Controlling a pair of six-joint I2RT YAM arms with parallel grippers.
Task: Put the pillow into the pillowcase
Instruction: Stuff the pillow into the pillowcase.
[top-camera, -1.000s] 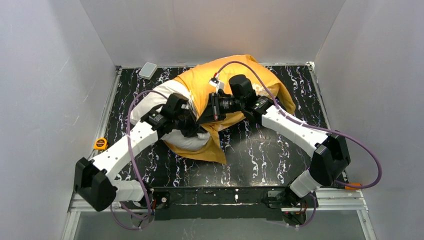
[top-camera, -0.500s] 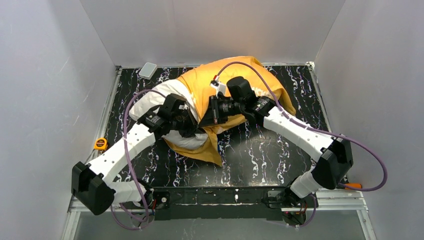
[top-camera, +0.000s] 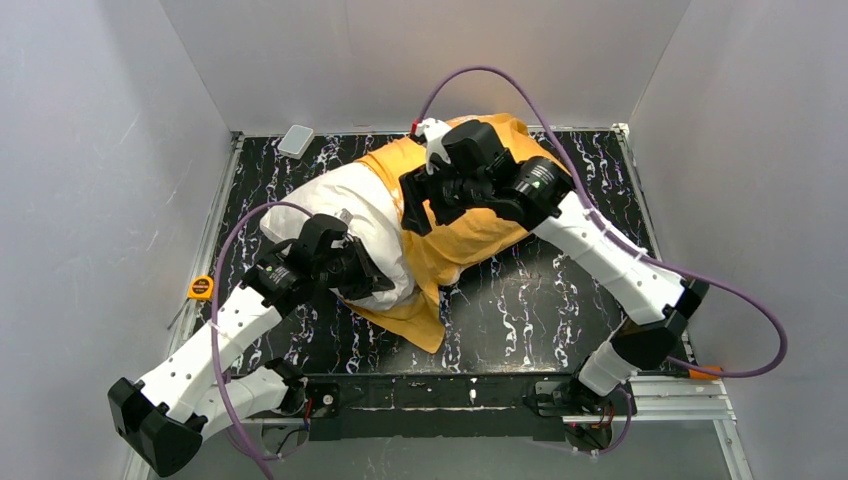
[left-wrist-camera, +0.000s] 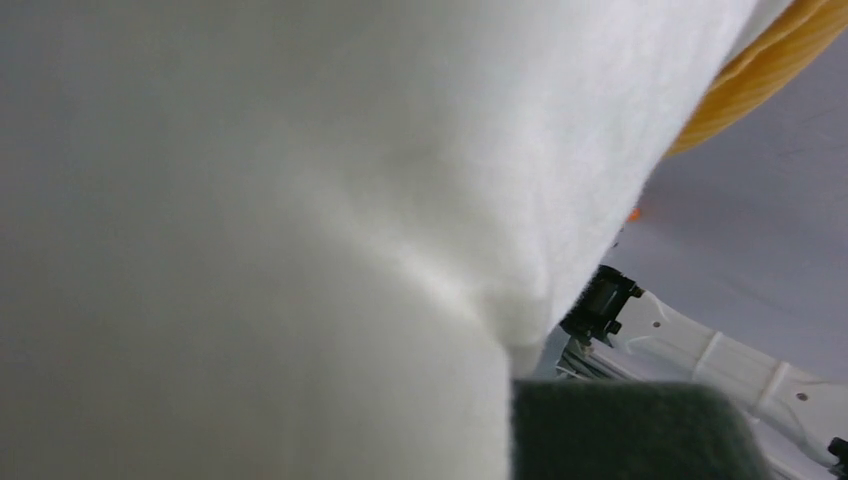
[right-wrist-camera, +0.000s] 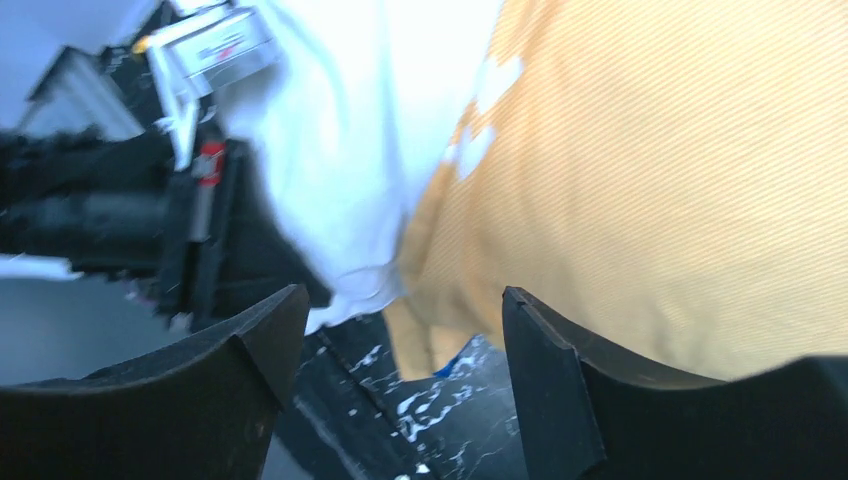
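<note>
The scene is showing one plump white fabric pillow (top-camera: 345, 205), one orange-yellow fabric pillowcase (top-camera: 470, 235), two white robot arms (top-camera: 225, 320) (top-camera: 600, 250), one grey rectangular pad (top-camera: 296, 140) back left and one yellow tape measure (top-camera: 201, 288) left.

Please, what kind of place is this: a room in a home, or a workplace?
Probably a robot test booth in a lab, not a home. Plain grey panels box in a black marbled table; the left arm and right arm are bolted to a metal frame, with a purple cable looping loose.
</note>
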